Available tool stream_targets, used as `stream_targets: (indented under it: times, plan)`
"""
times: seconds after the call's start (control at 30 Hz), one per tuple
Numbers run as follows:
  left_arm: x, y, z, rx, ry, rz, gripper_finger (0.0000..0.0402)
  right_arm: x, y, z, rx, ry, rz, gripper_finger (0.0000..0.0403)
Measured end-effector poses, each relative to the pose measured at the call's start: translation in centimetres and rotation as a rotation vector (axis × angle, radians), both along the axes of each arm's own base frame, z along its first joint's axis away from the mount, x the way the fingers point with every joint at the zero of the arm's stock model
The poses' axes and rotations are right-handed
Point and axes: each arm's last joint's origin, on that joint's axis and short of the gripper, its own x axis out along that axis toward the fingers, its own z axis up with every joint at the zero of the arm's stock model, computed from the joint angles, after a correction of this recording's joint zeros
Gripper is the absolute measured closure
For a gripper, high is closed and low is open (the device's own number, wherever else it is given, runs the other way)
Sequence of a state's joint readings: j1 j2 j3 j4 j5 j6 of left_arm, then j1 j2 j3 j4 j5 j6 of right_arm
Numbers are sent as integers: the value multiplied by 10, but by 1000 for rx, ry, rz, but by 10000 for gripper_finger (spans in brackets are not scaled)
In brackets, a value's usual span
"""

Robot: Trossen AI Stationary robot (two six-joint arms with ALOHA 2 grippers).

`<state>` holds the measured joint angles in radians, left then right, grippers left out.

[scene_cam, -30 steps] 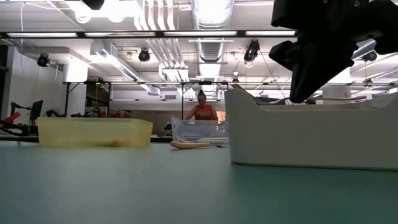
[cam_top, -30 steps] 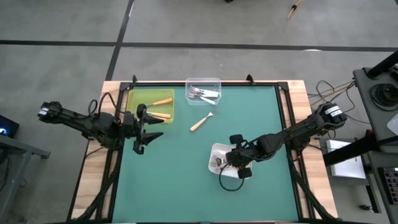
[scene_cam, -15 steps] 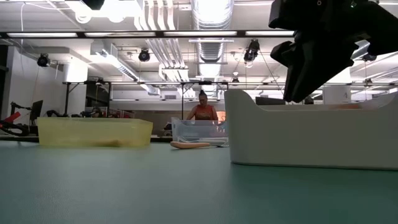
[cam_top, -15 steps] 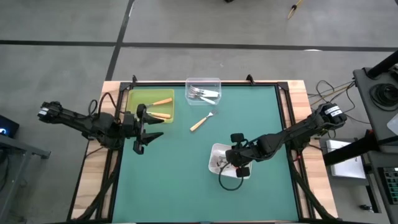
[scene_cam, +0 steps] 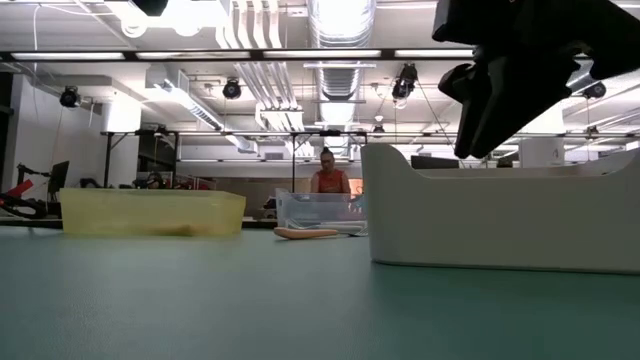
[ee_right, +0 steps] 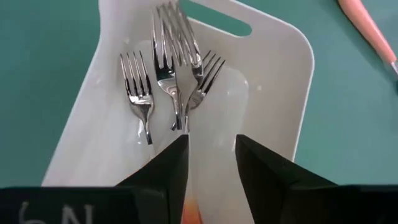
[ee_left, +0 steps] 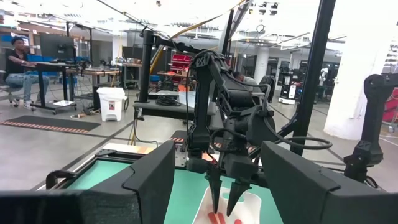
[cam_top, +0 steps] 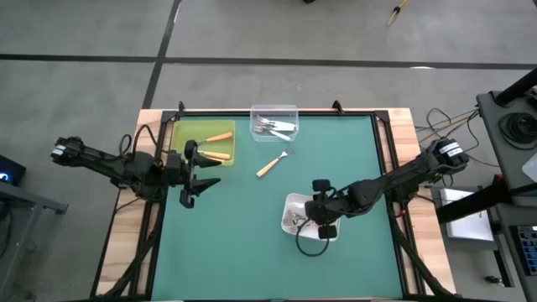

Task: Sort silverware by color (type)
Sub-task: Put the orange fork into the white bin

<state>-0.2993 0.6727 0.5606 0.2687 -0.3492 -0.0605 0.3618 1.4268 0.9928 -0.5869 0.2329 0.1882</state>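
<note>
The right claw [cam_top: 322, 225] hangs over the white tray [cam_top: 289, 204] at lower centre of the high view, and its fingers have just parted: a moment ago they were pressed together, now a gap stands between them. Below that gap, several forks [ee_right: 166, 68] lie together in the tray with their prongs pointing away, so the last one looks freshly dropped, and this delivery is probably done.

One tan-handled fork [cam_top: 271, 164] lies loose on the green table [cam_top: 243, 243] at upper centre, likely the next to go. Two more rest in the yellow tray [cam_top: 181, 132], others in the clear tray [cam_top: 273, 110]. The left claw [cam_top: 188, 174] waits spread beside the yellow tray.
</note>
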Motion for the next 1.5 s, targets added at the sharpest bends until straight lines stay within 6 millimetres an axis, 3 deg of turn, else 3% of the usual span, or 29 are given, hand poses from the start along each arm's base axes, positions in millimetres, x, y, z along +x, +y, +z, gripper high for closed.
stream_targets:
  times: [0.2,0.57,1.17,1.5]
  plan:
    - [0,0,0,1,3,0,182,0,0,4,89,-38,-139,296]
    - [2,-1,-2,24,15,11,182,24,9,5,102,-62,-135,292]
    - [2,1,1,108,-3,56,182,63,26,-3,-12,260,-139,291]
    - [0,1,2,121,-11,59,182,62,36,-20,-10,301,-205,306]
